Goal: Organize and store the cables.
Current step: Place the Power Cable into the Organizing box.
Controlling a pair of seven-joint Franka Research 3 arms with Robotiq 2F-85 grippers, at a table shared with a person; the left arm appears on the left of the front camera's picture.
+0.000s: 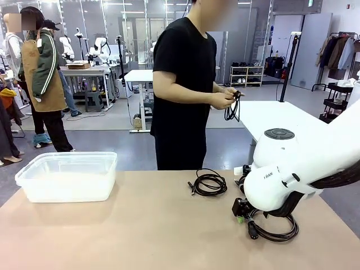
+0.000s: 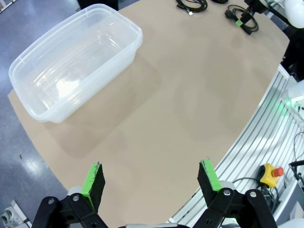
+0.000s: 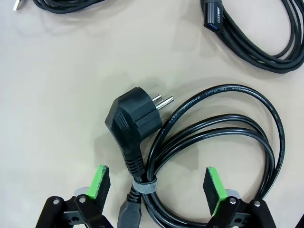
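A coiled black power cable [image 3: 228, 142] with a round two-pin plug [image 3: 135, 118] and a pale tie [image 3: 145, 186] lies on the table. My right gripper [image 3: 156, 184] is low over it, open, with a green pad on each side of the tied part and neither touching. From the front, that gripper [image 1: 243, 214] sits at the coil [image 1: 275, 229]. A second coil [image 1: 209, 183] lies mid-table. The person holds a third cable [image 1: 232, 108] in both hands. My left gripper [image 2: 152, 178] hovers open and empty above bare table.
A clear plastic bin [image 1: 67, 175] stands at the table's left, also seen from the left wrist [image 2: 76, 57]. Another black cable [image 3: 266, 45] with a flat plug lies just beyond the power coil. The table edge and a yellow stop button [image 2: 270, 173] are close to the left arm.
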